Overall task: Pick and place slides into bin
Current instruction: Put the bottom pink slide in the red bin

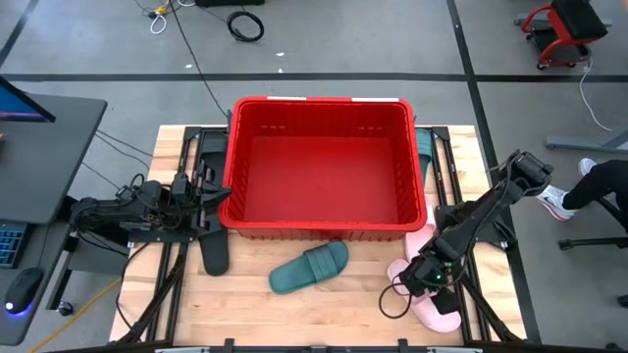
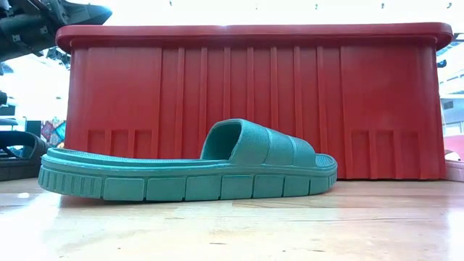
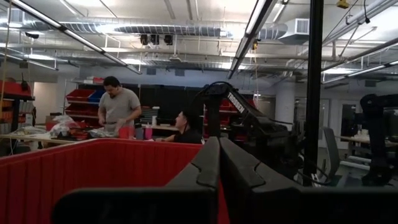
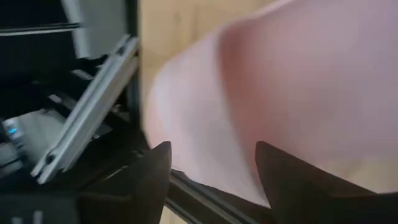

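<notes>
Pink slide [image 4: 292,93] fills right wrist view, right gripper [image 1: 429,277] directly above, fingers spread wide, apparently lining up grasp; left gripper [image 3: 217,180] pinched closed beside bin [image 1: 319,106].

No legible text, labels, brand marks or numbers on any visible surface in all four views, except white brand lettering on the black arm in the left wrist view.

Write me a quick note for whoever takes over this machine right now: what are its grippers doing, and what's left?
Right gripper: open, down over a pink slide at the table's near right corner; no grip yet.
Left gripper: shut, empty, waiting by the bin's left wall.
Bin: empty.
Teal slide lies in front of the bin, a black slide at its left front corner, another teal one along its right wall.
Done: nothing. Left: all slides.
</notes>
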